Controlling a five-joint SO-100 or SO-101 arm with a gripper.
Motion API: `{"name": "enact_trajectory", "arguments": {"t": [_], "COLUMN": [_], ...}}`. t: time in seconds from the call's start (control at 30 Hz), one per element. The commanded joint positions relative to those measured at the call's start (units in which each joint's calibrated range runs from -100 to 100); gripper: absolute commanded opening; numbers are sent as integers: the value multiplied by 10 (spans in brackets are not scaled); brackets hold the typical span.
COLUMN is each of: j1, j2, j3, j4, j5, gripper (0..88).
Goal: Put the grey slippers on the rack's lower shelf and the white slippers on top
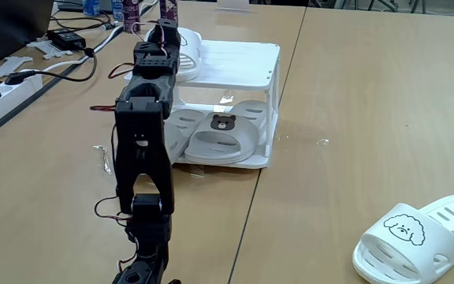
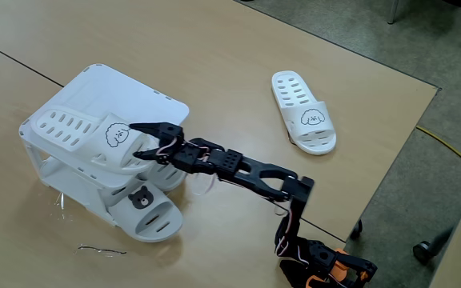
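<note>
The white rack (image 1: 239, 59) (image 2: 130, 92) stands on the wooden table. The grey slippers (image 1: 221, 138) (image 2: 146, 214) with bear faces lie side by side on the lower shelf (image 1: 260, 162), their ends sticking out of it. One of the white slippers (image 1: 189, 49) (image 2: 82, 132) with a puppy face lies on the top shelf. My gripper (image 1: 164, 33) (image 2: 141, 141) is at that slipper's near end, jaws open on either side of its edge. The other white slipper (image 1: 420, 237) (image 2: 304, 112) lies alone on the table, far from the rack.
A power strip (image 1: 6, 83) and cables (image 1: 73, 38) lie along the left table edge in a fixed view, with bottles (image 1: 124, 9) behind. A thin wire (image 2: 102, 250) lies near the rack. The table edge (image 2: 390, 160) drops to the floor on the right.
</note>
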Motion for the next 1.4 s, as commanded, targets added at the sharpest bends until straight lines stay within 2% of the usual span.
{"name": "enact_trajectory", "arguments": {"t": [0.0, 0.1, 0.17, 0.27, 0.37, 0.57, 0.63, 0.77, 1.0, 1.1, 1.2, 1.37], "j1": [5, 5, 11, 70, 110, 125, 132, 132, 147, 201, 287, 474], "j2": [-150, -245, -315, -419, -517, -659, -654, -543, -135, 40, 131, 178], "j3": [97, 198, 263, 353, 450, 666, 736, 879, 870, 877, 865, 855], "j4": [-58, -110, -119, -120, -120, -123, -183, -403, -700, -833, -921, -931], "j5": [4, 4, 4, 4, 4, 4, 4, 4, 4, 4, 4, 4], "gripper": [351, 341, 267, 156, 8, 8, 8, 8, 7, 11, 11, 12]}}
